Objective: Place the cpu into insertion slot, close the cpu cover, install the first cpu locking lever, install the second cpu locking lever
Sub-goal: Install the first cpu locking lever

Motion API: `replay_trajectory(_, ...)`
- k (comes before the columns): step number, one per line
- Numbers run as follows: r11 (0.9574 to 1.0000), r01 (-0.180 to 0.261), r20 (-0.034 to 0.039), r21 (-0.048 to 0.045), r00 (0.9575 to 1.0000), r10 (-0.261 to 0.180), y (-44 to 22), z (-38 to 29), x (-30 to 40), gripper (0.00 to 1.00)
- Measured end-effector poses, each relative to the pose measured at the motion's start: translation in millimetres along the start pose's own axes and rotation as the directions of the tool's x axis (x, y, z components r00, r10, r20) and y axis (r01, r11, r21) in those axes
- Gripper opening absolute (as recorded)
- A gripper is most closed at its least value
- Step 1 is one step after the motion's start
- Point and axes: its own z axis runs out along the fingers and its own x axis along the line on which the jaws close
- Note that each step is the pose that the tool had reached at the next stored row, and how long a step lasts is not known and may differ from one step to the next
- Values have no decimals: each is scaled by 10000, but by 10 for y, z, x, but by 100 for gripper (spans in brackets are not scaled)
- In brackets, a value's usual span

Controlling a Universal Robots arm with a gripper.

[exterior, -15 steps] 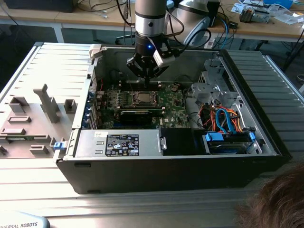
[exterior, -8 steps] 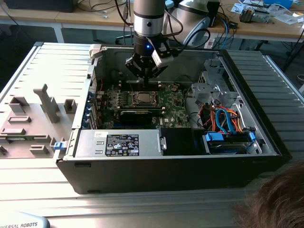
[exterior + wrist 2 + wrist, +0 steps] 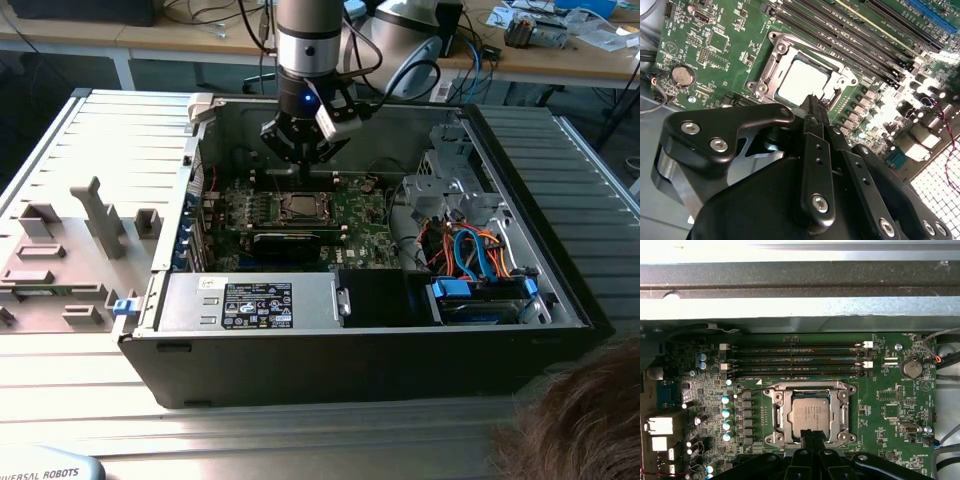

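On the exterior view's left, grey holders (image 3: 95,215) stand on the ribbed table (image 3: 60,380). An open computer case (image 3: 520,300) lies at centre, its green motherboard (image 3: 365,215) exposed. The gripper (image 3: 303,160) hangs inside the case, just above the far edge of the socket. In both wrist views the fingers (image 3: 816,150) are pressed together, gripping nothing, their tips at the socket's edge. The cpu (image 3: 811,414) sits seated in the socket, silvery top exposed, and the cpu cover (image 3: 809,388) frames it, lying flat around it. On the exterior view's right, blue and orange cables (image 3: 480,255) fill the case corner.
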Motion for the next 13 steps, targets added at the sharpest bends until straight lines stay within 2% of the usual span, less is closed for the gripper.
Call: replay_trajectory(13, 10000, -1, 0, 0, 10000, 1, 0, 0, 32, 11)
